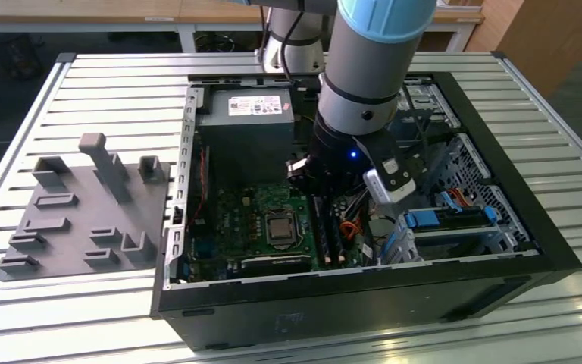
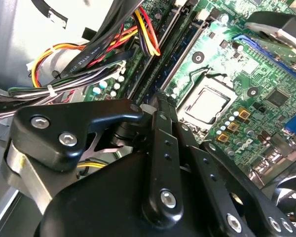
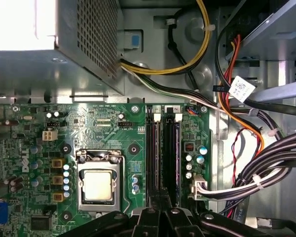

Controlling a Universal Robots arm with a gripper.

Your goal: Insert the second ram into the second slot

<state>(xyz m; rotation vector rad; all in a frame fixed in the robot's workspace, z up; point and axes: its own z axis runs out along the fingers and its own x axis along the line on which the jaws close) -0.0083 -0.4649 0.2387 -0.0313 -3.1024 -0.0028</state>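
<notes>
My gripper (image 1: 321,191) is down inside the open computer case, right over the memory slots (image 3: 163,153) beside the CPU socket (image 3: 98,185). In the second wrist view its black fingers (image 2: 163,143) stand pressed together, and the gripper (image 2: 157,98) meets the near end of the second ram (image 2: 185,47), a thin dark blue strip standing on edge along a slot. The first wrist view has the gripper (image 3: 161,211) at the slots' near end. How deep the stick sits in the slot is hidden.
Bundles of black and coloured cables (image 3: 256,168) run close beside the slots. The power supply (image 1: 245,125) fills the case's far end and blue drive-bay latches (image 1: 442,220) sit toward the exterior view's right. A grey fixture (image 1: 79,212) lies on the slatted table outside the case.
</notes>
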